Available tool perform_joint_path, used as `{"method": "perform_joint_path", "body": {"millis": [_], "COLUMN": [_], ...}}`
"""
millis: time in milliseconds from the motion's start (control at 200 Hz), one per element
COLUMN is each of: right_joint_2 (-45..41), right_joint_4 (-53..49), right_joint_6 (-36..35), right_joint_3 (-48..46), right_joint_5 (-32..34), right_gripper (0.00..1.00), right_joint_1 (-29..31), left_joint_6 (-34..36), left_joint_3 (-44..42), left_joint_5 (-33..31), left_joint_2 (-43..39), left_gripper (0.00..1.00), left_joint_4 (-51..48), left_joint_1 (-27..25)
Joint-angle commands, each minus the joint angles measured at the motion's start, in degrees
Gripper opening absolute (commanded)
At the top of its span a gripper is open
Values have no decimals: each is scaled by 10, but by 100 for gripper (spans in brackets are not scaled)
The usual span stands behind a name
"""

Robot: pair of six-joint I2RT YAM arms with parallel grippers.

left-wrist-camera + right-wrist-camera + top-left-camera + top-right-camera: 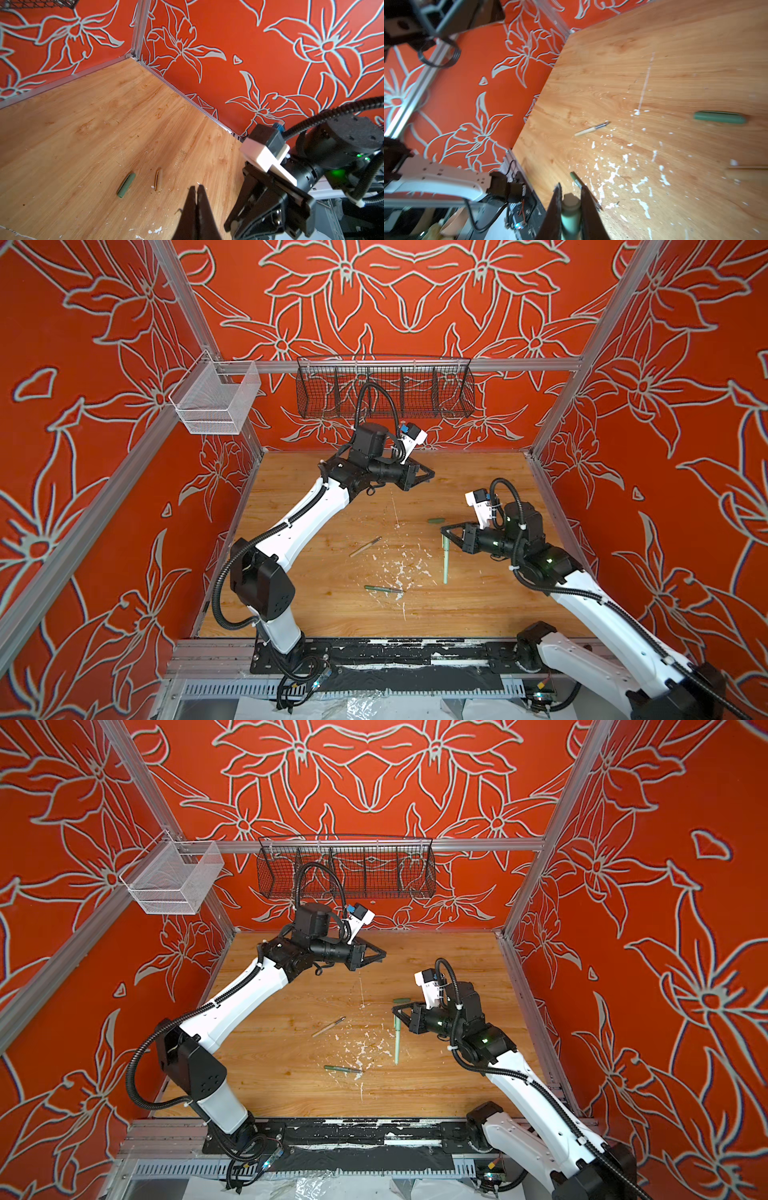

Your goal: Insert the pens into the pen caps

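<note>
1. Above the wooden table (311,497), the right gripper (444,532) pinches the slim pale green pen (445,568), seemingly capped
2. Left gripper (432,474) closed, empty
3. Tan pen (365,546), dark green pen (383,589), dark green cap (439,521), tan cap (158,179) lie loose: 2 left

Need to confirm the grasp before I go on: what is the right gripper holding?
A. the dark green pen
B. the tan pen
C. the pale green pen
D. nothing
C: the right gripper is shut on the pale green pen, while the tan pen and the dark green pen lie on the table.
</note>
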Motion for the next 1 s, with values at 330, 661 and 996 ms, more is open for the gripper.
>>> {"method": "perform_joint_path", "body": {"millis": [330, 661, 996], "right_joint_2": [15, 6, 10], "right_joint_4": [106, 169, 187], "right_joint_6": [48, 90, 101], "right_joint_3": [32, 9, -3], "right_joint_5": [80, 66, 51], "right_gripper": [0, 0, 0], "right_joint_1": [-5, -5, -5], "left_joint_6": [-43, -57, -47], "left_joint_3": [-342, -398, -361], "left_joint_5": [42, 3, 3], "left_joint_2": [-182, -174, -136], "left_gripper": [77, 81, 73], "left_joint_4": [146, 232, 221], "left_joint_1": [-60, -105, -115]}}
